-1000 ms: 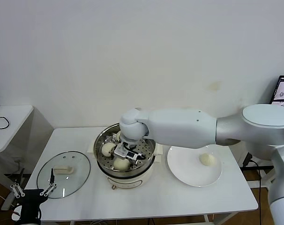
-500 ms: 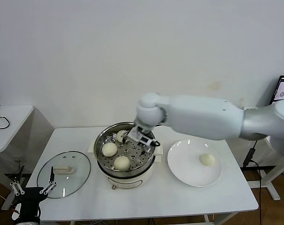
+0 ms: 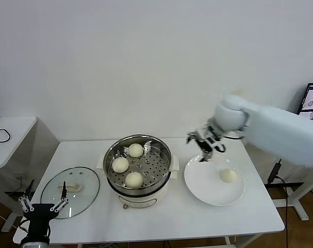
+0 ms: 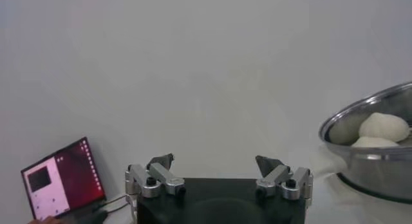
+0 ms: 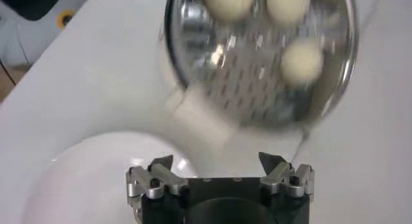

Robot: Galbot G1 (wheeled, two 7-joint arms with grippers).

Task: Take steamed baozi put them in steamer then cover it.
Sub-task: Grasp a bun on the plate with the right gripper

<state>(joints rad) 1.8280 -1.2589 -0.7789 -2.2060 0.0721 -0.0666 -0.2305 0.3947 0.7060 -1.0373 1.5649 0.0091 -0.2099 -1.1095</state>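
Stainless steel is what I see first: the steamer (image 3: 137, 163) sits mid-table on its cream pot base, uncovered, with three steamed baozi on the perforated floor, one at the back (image 3: 136, 150), one on the left (image 3: 120, 164) and one at the front (image 3: 134, 179), each apart from the others. A fourth baozi (image 3: 228, 175) lies alone on the white plate (image 3: 205, 186) just right of the steamer, toward the plate's right side.

My right gripper (image 3: 205, 146) hangs over the plate's far left rim, between steamer and lone bun, jaws spread wide and nothing in them. The bun is near it, off to its right and closer to me. From the right wrist I see the steamer (image 5: 257, 58) beyond the fingertips (image 5: 269, 161).

My left gripper (image 3: 42, 204) is held up high at the table's front left corner, jaws wide and empty, just in front of the glass cover (image 3: 71, 191), which lies flat on the table left of the steamer, handle up.

Bare tabletop (image 3: 197, 219) runs along the front edge below the plate and steamer.
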